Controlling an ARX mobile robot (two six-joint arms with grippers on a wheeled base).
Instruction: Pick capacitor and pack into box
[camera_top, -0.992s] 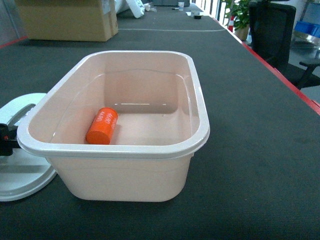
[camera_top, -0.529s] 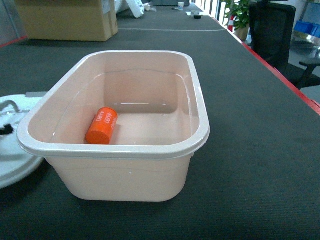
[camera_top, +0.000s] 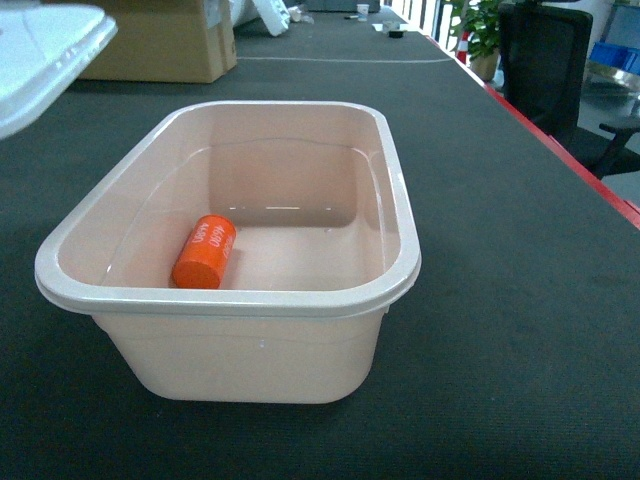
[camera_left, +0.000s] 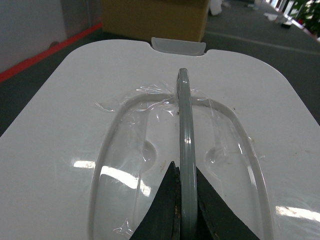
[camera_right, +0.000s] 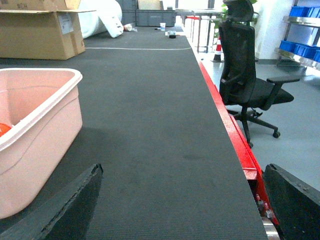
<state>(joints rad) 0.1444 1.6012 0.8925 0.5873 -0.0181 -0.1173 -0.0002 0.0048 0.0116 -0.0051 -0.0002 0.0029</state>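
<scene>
Aloft, left fingers (camera_left: 176, 210) apparently pinching lid handle (camera_left: 185, 150); right fingers (camera_right: 75, 205) spread wide.

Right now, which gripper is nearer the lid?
Left. The left gripper is clamped on the lid's grey handle; the right gripper hovers open, right of the box.

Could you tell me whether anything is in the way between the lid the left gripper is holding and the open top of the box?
Nothing visible is. The lid hangs up at the far left, held by its grey handle in the left gripper. The box is open, with only the capacitor lying on its floor, below the rim.
</scene>
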